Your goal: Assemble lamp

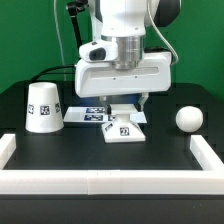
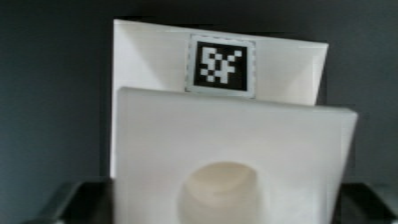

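The small raised square lamp base (image 1: 126,127) lies on the black table at the middle, tag up. My gripper (image 1: 128,103) is down over its far part, one finger on each side. In the wrist view the base (image 2: 222,120) fills the picture, with its tag and a round socket hollow showing. The gripper (image 2: 222,208) has dark fingertips (image 2: 80,203) closing in on both side edges of the base. The tapered shade (image 1: 43,108) stands at the exterior view's left. The ball-shaped bulb (image 1: 187,118) rests at the exterior view's right.
The marker board (image 1: 88,113) lies flat behind the base, partly under the arm. A low white wall (image 1: 100,180) runs along the table's front and both sides.
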`<move>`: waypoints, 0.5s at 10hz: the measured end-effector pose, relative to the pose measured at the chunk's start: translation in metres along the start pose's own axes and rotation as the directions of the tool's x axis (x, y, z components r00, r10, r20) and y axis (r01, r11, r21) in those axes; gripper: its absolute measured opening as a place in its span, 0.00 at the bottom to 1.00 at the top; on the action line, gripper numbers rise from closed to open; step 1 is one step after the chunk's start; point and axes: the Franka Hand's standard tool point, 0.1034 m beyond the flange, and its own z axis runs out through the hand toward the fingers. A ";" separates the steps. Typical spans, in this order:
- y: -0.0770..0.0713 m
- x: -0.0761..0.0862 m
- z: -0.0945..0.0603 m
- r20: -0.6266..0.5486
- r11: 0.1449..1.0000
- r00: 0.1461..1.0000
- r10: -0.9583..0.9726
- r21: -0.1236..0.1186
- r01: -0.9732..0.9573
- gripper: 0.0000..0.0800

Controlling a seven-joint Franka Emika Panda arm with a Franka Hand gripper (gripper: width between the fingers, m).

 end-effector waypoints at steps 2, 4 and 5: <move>0.000 0.000 0.000 0.000 1.000 1.000 0.000 0.000 0.000 0.67; 0.000 0.000 0.000 0.000 1.000 1.000 0.000 0.000 0.000 0.67; -0.001 0.002 0.000 0.000 1.000 1.000 0.001 0.001 -0.001 0.67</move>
